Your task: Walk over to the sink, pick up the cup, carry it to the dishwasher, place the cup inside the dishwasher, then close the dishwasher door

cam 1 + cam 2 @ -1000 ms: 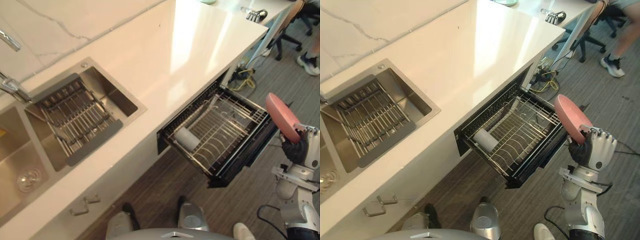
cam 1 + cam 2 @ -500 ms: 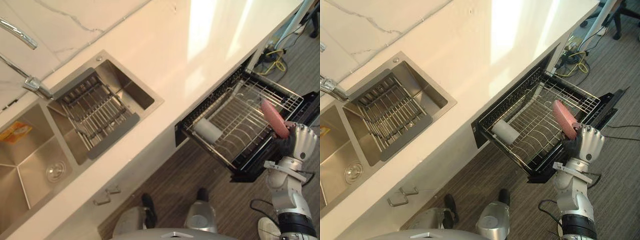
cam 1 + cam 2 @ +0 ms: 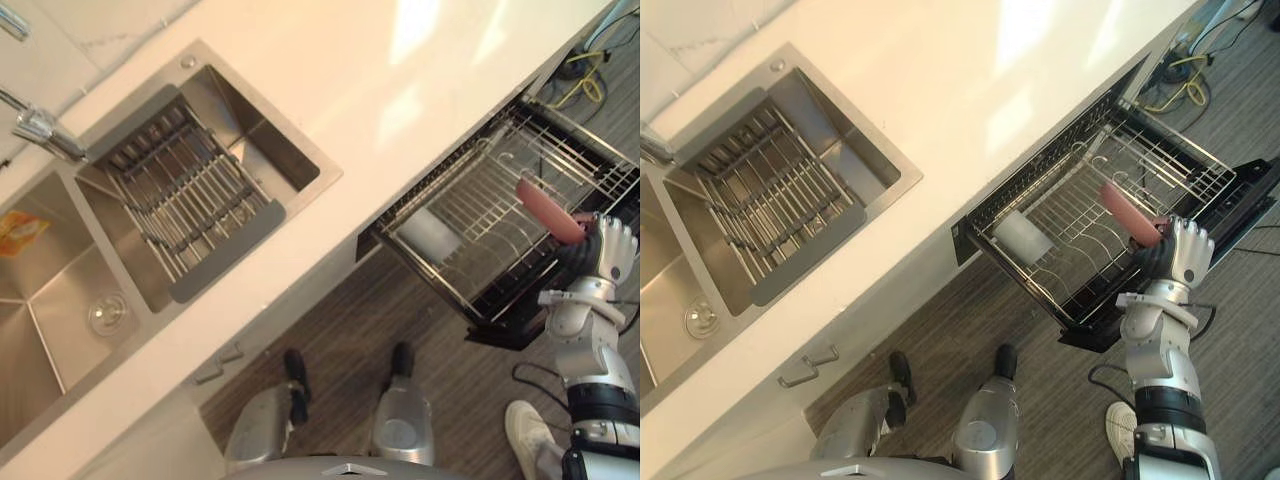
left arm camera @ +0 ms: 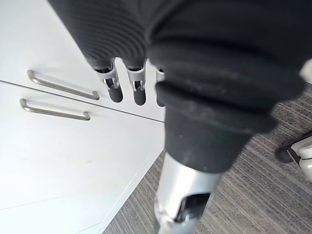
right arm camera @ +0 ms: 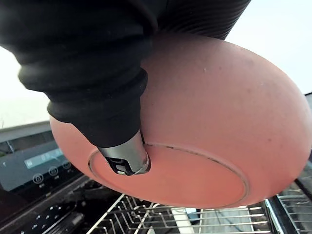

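left eye view: the right hand (image 3: 600,250) was at the middle of the outer edge of the pulled-out dishwasher rack (image 3: 470,195), pinching a pink bowl (image 3: 548,212) by its edge. the item looked like a shallow bowl, not a cup. it stood tilted on edge over the rack wires; couldn't tell if it touched them. a white cup (image 3: 428,236) lay on its side in the rack, well apart from the bowl. the sink (image 3: 60,300) w/ its drain grid (image 3: 190,210) sat further along the tabletop (image 3: 330,70).

right eye view: same layout. the dishwasher door (image 3: 1245,210) was open, dark, just beside the hand.

left wrist view: the left hand (image 4: 139,92) hung w/ fingers straight and nothing in it, near white cabinet fronts w/ bar handles (image 4: 63,85).

right wrist view: the thumb (image 5: 122,156) was pressed on the bowl's underside by the foot ring; the other fingers were hidden behind the bowl. rack wires showed below, the dark control panel (image 5: 44,165) to one side.

risks, as i judged them: an edge pinch on a smooth, tilted bowl is weak, so a knock on the rack frame or tines could twist it out and drop it. if let go off-line it may land across the tines, not btwn them, and tip over. if left standing too high or over the rack's outer edge, it could jam or get struck when the door is closed.
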Controlling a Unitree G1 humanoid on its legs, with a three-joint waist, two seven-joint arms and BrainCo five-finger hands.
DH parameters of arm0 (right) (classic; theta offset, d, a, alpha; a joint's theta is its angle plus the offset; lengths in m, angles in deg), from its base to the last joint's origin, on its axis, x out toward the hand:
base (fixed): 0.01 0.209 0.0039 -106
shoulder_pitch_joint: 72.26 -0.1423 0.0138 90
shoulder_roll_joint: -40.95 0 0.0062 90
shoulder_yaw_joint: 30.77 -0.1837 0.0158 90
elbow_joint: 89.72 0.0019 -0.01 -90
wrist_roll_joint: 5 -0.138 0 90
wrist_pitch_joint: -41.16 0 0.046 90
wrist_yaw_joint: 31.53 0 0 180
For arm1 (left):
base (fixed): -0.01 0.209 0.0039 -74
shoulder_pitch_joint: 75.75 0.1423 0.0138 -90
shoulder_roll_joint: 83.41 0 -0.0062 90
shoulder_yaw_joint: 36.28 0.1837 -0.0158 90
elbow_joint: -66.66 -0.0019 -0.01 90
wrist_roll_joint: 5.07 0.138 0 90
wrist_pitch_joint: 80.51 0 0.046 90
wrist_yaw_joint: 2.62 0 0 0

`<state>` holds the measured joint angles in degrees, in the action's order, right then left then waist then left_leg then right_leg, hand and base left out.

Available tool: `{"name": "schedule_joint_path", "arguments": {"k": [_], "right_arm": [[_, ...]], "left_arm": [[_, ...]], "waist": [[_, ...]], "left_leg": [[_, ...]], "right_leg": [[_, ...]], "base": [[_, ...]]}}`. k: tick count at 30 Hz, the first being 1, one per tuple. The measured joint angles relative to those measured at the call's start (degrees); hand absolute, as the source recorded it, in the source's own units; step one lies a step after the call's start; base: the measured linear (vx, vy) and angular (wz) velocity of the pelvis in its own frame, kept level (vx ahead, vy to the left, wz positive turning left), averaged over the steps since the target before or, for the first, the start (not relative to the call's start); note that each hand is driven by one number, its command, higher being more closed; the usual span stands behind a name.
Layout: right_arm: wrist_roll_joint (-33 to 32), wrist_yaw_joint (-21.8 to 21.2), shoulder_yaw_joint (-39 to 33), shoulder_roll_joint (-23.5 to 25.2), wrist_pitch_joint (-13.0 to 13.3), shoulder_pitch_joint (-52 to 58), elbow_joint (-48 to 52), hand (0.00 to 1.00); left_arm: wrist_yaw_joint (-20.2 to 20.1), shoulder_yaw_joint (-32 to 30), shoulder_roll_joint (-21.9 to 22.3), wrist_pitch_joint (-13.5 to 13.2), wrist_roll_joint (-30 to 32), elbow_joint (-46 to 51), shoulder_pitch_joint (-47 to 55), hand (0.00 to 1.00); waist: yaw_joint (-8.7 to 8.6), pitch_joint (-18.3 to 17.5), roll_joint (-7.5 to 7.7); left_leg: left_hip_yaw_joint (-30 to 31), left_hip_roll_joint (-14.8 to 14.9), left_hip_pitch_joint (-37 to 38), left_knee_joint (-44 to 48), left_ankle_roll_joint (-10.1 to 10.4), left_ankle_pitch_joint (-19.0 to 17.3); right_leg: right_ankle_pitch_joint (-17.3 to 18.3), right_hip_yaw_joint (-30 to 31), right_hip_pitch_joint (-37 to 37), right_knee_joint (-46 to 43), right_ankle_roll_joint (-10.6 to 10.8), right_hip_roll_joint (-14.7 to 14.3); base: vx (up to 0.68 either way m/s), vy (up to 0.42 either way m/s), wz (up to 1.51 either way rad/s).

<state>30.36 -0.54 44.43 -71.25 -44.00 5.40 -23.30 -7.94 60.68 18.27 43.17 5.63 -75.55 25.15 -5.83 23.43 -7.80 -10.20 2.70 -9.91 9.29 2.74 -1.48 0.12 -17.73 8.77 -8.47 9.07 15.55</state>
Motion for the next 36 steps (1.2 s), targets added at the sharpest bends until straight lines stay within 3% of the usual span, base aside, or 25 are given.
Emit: {"name": "schedule_joint_path", "arguments": {"k": [4,7,9,19,22,23,29,33,36], "right_arm": [[0.56,-1.22,4.34,-1.08,-0.4,-2.76,-0.17,1.0],[0.42,-1.87,6.07,-1.34,-0.57,-7.25,-2.88,1.0],[-0.32,-1.85,7.4,-2.72,-1.9,-9.07,-5.55,1.0],[-2.52,-1.77,10.41,-5.28,-5.9,-16.95,-16.82,1.0],[-3.6,-1.7,10.51,-6.32,-8.58,-17.82,-19.9,1.0],[-4.55,-1.7,10.6,-6.84,-9.82,-17.86,-21.07,0.0],[-10.25,-0.58,9.92,-7.17,-12.56,-17.42,-23.07,0.0],[-13.2,0.48,9.43,-7.03,-12.33,-17.33,-24.2,0.0],[-17.24,0.89,7.02,-5.92,-10.52,-17.09,-24.05,0.0]], "left_arm": [[0.09,0.08,-1.1,-0.22,-0.7,2.24,-2.06,0.0],[0.08,-0.04,-3.12,-0.64,-1.55,2.29,-4.18,0.0],[0.09,-0.05,-3.62,-1.15,-1.59,2.3,-5.23,0.0],[1.61,-0.1,-4.15,-2.85,-4.47,-0.28,-8.05,0.0],[1.83,-0.19,-4.28,-3.03,-5.61,-0.92,-8.75,0.0],[2.12,-0.19,-4.28,-3.42,-6.07,-1.41,-9.08,0.0],[2.66,-0.25,-4.32,-4.76,-6.64,-2.68,-9.76,0.0],[3.5,-0.35,-4.54,-5.04,-6.65,-2.96,-11.17,0.0],[3.92,-0.64,-4.6,-5.12,-6.65,-2.95,-12.03,0.0]], "waist": [[1.05,1.93,1.06],[1.66,3.45,2.88],[2.72,3.91,3.15],[4.72,4.57,3.11],[5.11,4.69,2.99],[5.31,4.81,2.86],[5.07,5.03,2.85],[4.98,5.03,2.86],[5.13,5.06,2.92]], "left_leg": [[1.08,0.19,-1.74,0.45,-0.11,0.05],[2.23,0.34,-4.59,1.54,-0.17,0.09],[2.57,0.31,-5.67,1.84,-0.17,0.09],[4.08,0.5,-12.18,4.82,-0.17,0.02],[4.11,0.65,-13.97,5.7,-0.17,0.02],[4.1,0.67,-14.31,5.75,-0.2,0.06],[3.81,0.71,-15.12,6.02,-0.21,0.06],[3.92,0.86,-15.11,6.44,-0.2,0.05],[3.93,0.95,-14.97,6.82,-0.19,0.04]], "right_leg": [[-0.25,0.12,1.76,-0.79,-0.34,-0.53],[-0.14,0.1,4.38,-1.9,-0.72,-0.82],[-0.1,0.1,5.4,-2.59,-0.82,-0.78],[0.23,0.11,11.6,-5.65,-1.63,-0.68],[0.05,0.19,13.27,-6.15,-1.89,-0.69],[-0.07,0.21,13.61,-6.17,-2.02,-0.7],[-0.1,1.4,15.18,-6.83,-2.07,-0.78],[-0.05,1.59,15.24,-7.29,-2.14,-0.84],[0.04,1.76,15.21,-7.88,-2.3,-0.84]], "base": [[0.0,0.0,0.0],[0.0,-0.011,0.02],[0.01,-0.009,0.04],[-0.03,0.004,0.02],[-0.01,0.003,0.0],[0.0,0.0,0.0],[0.0,-0.001,-0.06],[0.0,-0.001,-0.01],[-0.01,-0.001,-0.01]]}}
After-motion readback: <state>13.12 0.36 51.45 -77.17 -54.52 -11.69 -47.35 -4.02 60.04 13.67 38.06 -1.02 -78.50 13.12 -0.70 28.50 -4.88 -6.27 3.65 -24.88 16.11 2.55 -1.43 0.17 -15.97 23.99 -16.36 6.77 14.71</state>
